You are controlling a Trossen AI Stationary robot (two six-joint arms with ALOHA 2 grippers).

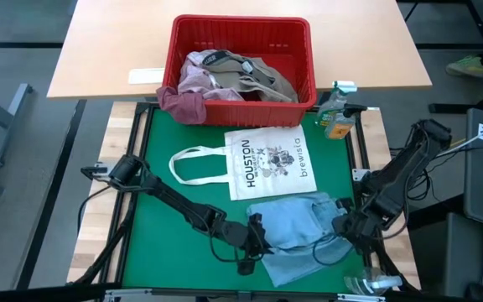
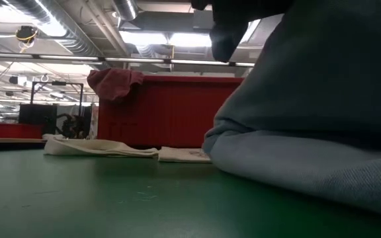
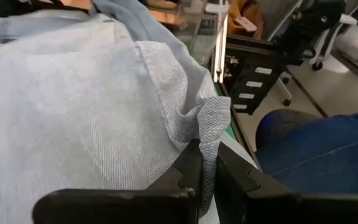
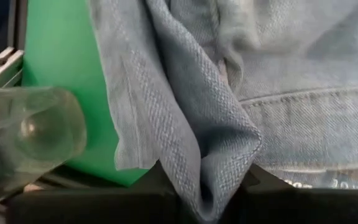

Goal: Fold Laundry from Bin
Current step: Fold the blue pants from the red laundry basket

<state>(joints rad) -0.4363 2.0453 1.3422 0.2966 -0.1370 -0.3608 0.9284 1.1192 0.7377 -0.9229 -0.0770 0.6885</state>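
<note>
A light blue denim garment lies bunched on the green mat near its front right, between my two grippers. My left gripper is at its left side and my right gripper at its right side; both are shut on it. The red bin stands at the far edge with pink, khaki-grey and white laundry inside. A maroon piece hangs over the bin's near left rim. In the low view the blue garment rises in a mound, its lower fold resting on the mat. My left gripper pinches a bunched fold of the blue cloth between its two fingers, coming from the table's left at a shallow downward slant. The cloth rises slack from the hold. My right gripper pinches a folded edge of the same garment between its two fingers, pointing steeply down. Several layers are gathered there, and the rest spreads away slack.
A white "HOUSTON" tote bag lies flat on the mat between the bin and the garment. A small bottle stands at the mat's far right corner, and a clear plastic bottle lies near the front right. A person's jeans-clad leg is beyond the near edge.
</note>
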